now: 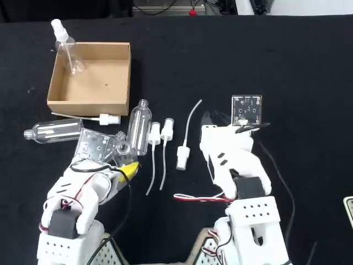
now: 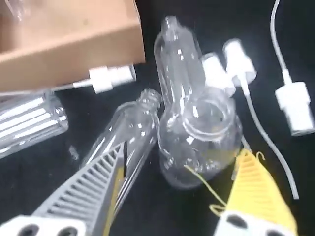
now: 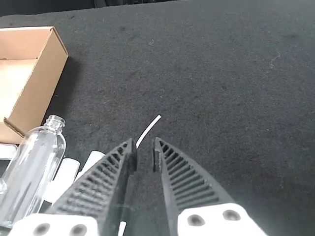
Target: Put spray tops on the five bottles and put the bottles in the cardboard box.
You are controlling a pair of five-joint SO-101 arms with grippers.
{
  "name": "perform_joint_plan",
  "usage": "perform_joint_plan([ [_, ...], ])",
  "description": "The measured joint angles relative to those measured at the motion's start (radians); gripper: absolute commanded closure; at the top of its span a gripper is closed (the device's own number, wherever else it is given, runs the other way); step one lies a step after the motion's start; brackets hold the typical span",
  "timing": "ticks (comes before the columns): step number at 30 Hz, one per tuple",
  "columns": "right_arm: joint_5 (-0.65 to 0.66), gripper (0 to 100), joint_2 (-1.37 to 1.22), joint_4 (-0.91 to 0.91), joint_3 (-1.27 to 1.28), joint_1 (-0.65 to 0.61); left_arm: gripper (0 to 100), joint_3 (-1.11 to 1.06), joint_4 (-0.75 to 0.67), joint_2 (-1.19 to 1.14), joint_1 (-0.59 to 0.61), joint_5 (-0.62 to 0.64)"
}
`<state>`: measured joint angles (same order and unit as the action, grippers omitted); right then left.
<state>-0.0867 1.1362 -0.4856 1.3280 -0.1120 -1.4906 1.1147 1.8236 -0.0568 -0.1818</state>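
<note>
The box (image 1: 88,102) sits at the far left of the black table (image 1: 287,66), plain brown card with low walls. Inside it a capped bottle (image 1: 67,52) of clear plastic leans in the back corner, its white spray top sticking up over the rim. The left gripper (image 2: 183,152) is spread wide, one grey finger and one yellow, with an open-necked bottle (image 2: 197,132) between them, mouth turned up toward the wrist. A second bottle (image 2: 129,140) lies just beside it, under the grey finger. A third bottle (image 1: 139,126) lies beyond them with its neck pointing away, and a fourth bottle (image 1: 55,131) lies on its side off to the left, in front of the box; all are clear and uncapped. One loose top (image 1: 106,118) lies by the box's front wall, a pair of tops (image 1: 160,131) lies beside the third bottle, and a long-tubed top (image 1: 183,155) lies near the right gripper (image 3: 144,145). That gripper's jaws are all but closed, holding nothing, above bare cloth.
</note>
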Motion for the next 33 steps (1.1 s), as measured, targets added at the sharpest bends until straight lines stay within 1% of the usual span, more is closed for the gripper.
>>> perform_joint_plan([
  [4, 0.000, 94.2, 0.000, 0.000, 0.000, 0.000, 65, -0.077, -0.046, -0.005, -0.011, 0.009],
  [8, 0.000, 94.2, 0.000, 0.000, 0.000, 0.000, 65, -0.104, -0.068, -0.003, -0.081, 0.058],
  [10, 0.000, 94.2, 0.000, 0.000, 0.000, 0.000, 65, -0.110, -0.101, -0.003, -0.094, 0.080],
  [15, 0.000, 94.2, 0.000, 0.000, 0.000, 0.000, 65, -0.124, -0.183, -0.003, -0.098, 0.133],
  [17, 0.000, 94.2, 0.000, 0.000, 0.000, 0.000, 66, -0.147, -0.193, -0.003, -0.100, 0.146],
  [21, 0.000, 94.2, 0.000, 0.000, 0.000, 0.000, 69, -0.173, -0.195, -0.003, -0.098, 0.147],
  [24, 0.000, 94.2, 0.000, 0.000, 0.000, 0.000, 69, -0.173, -0.196, -0.003, -0.100, 0.150],
  [33, 0.000, 94.2, 0.000, 0.000, 0.000, 0.000, 69, -0.173, -0.267, -0.003, -0.098, 0.187],
])
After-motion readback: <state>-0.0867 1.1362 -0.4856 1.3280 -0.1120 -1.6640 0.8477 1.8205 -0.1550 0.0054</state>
